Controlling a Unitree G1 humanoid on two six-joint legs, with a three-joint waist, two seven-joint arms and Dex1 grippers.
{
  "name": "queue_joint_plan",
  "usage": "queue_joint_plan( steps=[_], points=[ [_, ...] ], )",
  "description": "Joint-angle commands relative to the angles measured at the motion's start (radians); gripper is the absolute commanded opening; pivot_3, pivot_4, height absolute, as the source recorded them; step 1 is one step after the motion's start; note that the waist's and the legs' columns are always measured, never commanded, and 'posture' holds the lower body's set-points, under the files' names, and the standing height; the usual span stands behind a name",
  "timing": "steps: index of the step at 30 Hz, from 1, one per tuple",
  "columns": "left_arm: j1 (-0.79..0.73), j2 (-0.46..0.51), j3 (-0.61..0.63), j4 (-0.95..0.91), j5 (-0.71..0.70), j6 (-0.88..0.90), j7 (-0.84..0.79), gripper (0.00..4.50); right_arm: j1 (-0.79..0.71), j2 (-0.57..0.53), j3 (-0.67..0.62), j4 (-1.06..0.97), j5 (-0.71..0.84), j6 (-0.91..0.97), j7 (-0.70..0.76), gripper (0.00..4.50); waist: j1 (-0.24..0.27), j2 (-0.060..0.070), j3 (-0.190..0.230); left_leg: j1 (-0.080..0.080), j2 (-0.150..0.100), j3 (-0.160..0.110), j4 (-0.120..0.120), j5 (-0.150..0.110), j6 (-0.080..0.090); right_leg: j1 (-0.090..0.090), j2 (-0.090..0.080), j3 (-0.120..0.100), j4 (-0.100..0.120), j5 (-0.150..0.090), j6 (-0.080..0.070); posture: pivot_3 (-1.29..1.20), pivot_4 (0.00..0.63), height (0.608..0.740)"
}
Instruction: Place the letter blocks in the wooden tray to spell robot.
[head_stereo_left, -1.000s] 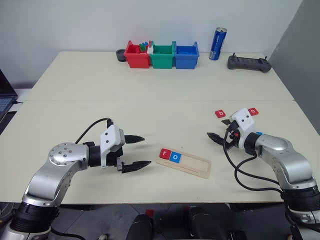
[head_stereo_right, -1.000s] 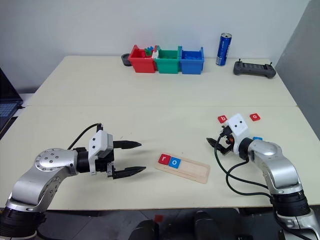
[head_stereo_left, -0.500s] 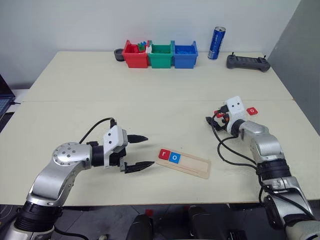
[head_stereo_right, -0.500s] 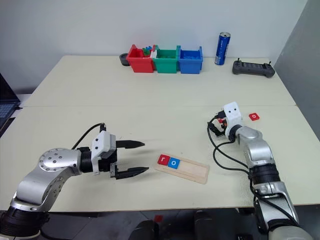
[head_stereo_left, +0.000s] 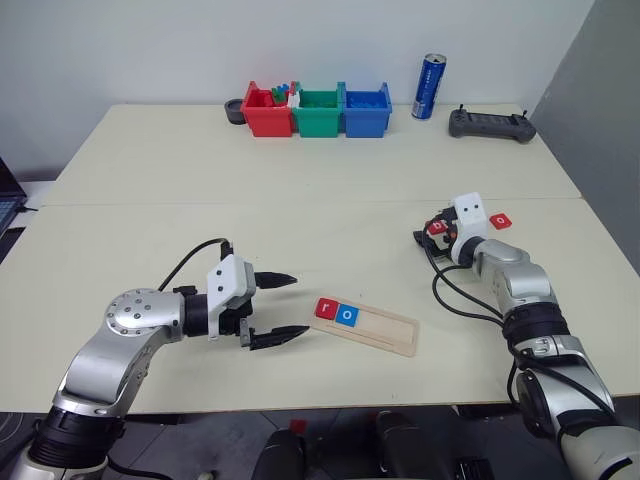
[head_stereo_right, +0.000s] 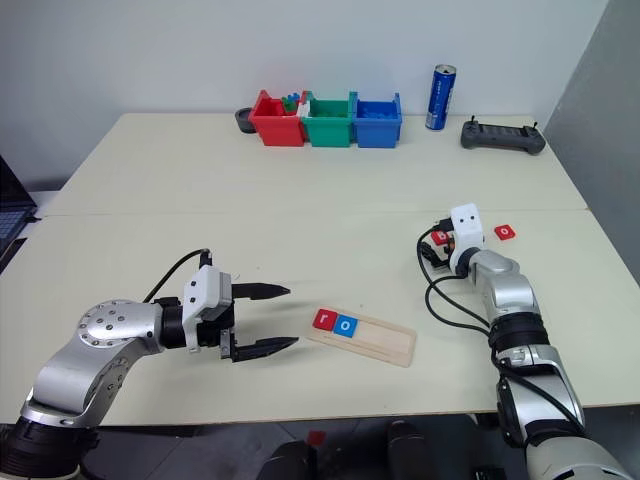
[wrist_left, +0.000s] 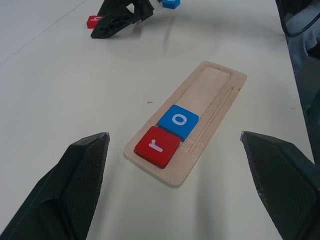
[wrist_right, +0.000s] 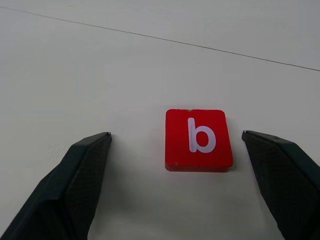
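The wooden tray (head_stereo_left: 385, 331) lies near the front edge, holding a red r block (head_stereo_left: 326, 308) and a blue o block (head_stereo_left: 347, 315) at its left end. My left gripper (head_stereo_left: 298, 303) hovers open just left of the tray, with nothing between its fingers. A red b block (wrist_right: 198, 139) lies flat on the table between the open fingers of my right gripper (head_stereo_left: 428, 236), untouched. Another red block (head_stereo_left: 502, 222) lies just right of that gripper. A blue block (wrist_left: 170, 2) shows at the edge of the left wrist view.
Red (head_stereo_left: 270, 110), green (head_stereo_left: 320, 108) and blue (head_stereo_left: 366, 107) bins stand in a row at the table's far edge, with a blue can (head_stereo_left: 431, 73) and a black controller (head_stereo_left: 490, 124) to their right. A dark round object (head_stereo_left: 235, 108) sits left of the bins.
My right arm has stretched forward, bringing its gripper up to the red b block. The left arm has stayed put.
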Motion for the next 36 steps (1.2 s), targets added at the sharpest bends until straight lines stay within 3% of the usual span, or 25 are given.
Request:
queue_joint_plan(
  steps=[1,6,9,16,20,25,31,36],
  points=[
    [0.008,-0.007,-0.006,0.004,0.008,-0.041,-0.013,4.50,-0.011,0.011,-0.019,0.044,-0.002,-0.012,-0.011,3.12,0.000,0.000,0.000,0.000,0.000,0.000,0.000,0.000,0.000,0.000,0.000,0.000,0.000,0.000,0.000,0.00,0.150,0.740],
    [0.013,-0.024,-0.002,0.029,0.002,-0.087,-0.039,4.50,-0.018,0.018,-0.018,0.063,-0.014,-0.041,-0.009,1.45,-0.002,0.000,0.000,0.001,0.000,0.000,0.000,0.000,0.000,0.000,0.000,0.000,0.000,0.000,0.000,0.00,0.150,0.740],
    [0.018,-0.024,0.009,0.021,-0.015,-0.089,-0.052,4.50,0.079,-0.004,0.003,-0.167,-0.014,0.007,0.010,1.46,-0.002,0.000,0.000,0.000,0.000,0.000,0.000,0.000,0.000,0.000,0.000,0.000,0.000,0.000,0.000,0.00,0.150,0.740],
    [0.063,0.010,0.023,0.007,-0.037,-0.119,-0.131,4.50,0.546,-0.021,-0.009,-1.032,0.024,0.316,-0.065,1.46,0.010,0.001,0.000,-0.006,0.000,-0.003,-0.001,0.000,0.000,-0.004,-0.001,-0.002,0.000,-0.001,-0.001,0.00,0.150,0.740],
    [0.050,0.004,-0.002,0.023,-0.026,-0.133,-0.148,4.50,0.767,0.024,-0.015,-1.329,0.009,0.466,-0.152,1.46,0.016,0.001,0.000,-0.004,0.000,-0.003,0.000,0.000,0.000,-0.003,0.000,-0.002,0.000,-0.002,0.001,0.00,0.150,0.740],
    [0.038,-0.010,-0.027,0.061,-0.010,-0.173,-0.174,4.50,0.930,0.140,-0.020,-1.465,-0.014,0.554,-0.270,1.46,0.017,0.001,0.000,0.000,0.001,0.000,0.000,0.000,-0.001,0.000,0.001,0.000,0.000,-0.005,0.005,0.00,0.150,0.740],
    [0.045,-0.020,-0.035,0.120,0.006,-0.241,-0.200,4.50,0.931,0.208,-0.004,-1.426,-0.019,0.565,-0.323,1.46,0.015,0.001,0.000,0.001,0.002,0.000,0.000,0.000,-0.001,0.000,0.001,0.001,0.000,-0.005,0.004,0.00,0.150,0.740],
    [0.053,-0.028,-0.039,0.126,0.015,-0.266,-0.195,4.50,0.916,0.241,-0.040,-1.396,-0.003,0.543,-0.327,3.15,0.019,0.001,0.000,0.000,0.002,0.000,0.000,0.000,-0.001,-0.001,0.001,0.001,-0.001,-0.005,0.004,0.00,0.150,0.740]
  ],
)
